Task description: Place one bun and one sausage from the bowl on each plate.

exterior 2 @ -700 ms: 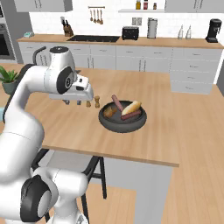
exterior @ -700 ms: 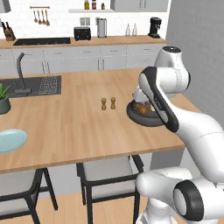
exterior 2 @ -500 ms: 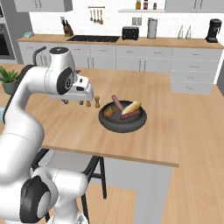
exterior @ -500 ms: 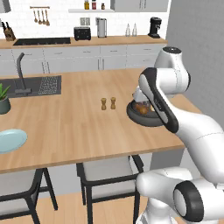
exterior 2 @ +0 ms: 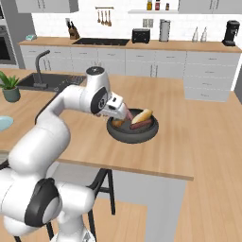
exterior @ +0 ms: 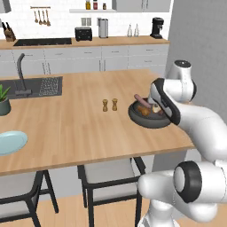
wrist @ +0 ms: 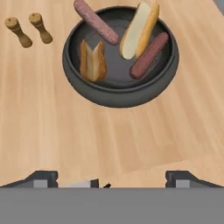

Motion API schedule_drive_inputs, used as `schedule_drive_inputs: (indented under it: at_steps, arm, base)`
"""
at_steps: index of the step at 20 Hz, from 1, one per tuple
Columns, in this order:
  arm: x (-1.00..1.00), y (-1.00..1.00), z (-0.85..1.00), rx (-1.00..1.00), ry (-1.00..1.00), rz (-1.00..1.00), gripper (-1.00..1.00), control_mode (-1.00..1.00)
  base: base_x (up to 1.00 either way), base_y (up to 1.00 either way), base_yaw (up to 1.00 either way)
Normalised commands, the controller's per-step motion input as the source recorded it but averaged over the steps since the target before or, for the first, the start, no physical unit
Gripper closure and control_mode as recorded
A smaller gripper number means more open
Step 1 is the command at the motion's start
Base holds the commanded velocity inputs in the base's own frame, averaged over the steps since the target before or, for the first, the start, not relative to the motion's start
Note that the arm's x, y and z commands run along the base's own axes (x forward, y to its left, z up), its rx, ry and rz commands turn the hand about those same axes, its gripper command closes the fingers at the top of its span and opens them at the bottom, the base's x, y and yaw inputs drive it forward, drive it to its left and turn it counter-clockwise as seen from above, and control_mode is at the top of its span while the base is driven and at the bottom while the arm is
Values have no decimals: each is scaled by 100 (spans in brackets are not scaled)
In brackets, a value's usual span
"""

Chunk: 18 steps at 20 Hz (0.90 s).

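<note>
Tool (wrist: 111,177) hangs above the bench (wrist: 39,122), jaws spread wide w/ nothing between them, tips at bottom of hand view. Dark bowl (wrist: 74,74) sits upper centre of that view w/ 2 buns (wrist: 92,60) (wrist: 139,29) and 2 sausages (wrist: 95,21) (wrist: 149,55) inside; shakers (wrist: 28,29) just beside it, upper left. Pale blue plate (exterior: 9,142) lies well apart, at far left edge of left base view.

Matt dark bowl (wrist: 118,94) (smooth), wood-grain counter (wrist: 52,131).

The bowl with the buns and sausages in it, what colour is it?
The bowl is dark grey, almost black; the hand view shows it best.
</note>
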Motion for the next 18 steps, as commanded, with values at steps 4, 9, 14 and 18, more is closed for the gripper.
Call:
schedule_drive_inputs:
  at_steps: [4, 9, 14, 18]
  arm:
    - [79, -72, -19, 10, 5, -29, -100, -100]
    - [52, -57, -8, 2, -5, -4, -100, -100]
    - [28, -29, -3, 0, -4, -3, -100, -100]
    - [5, -9, -10, 0, -1, 0, -100, -100]
  base:
    - [0, 0, 0]
    - [0, 0, 0]
    - [0, 0, 0]
    - [0, 0, 0]
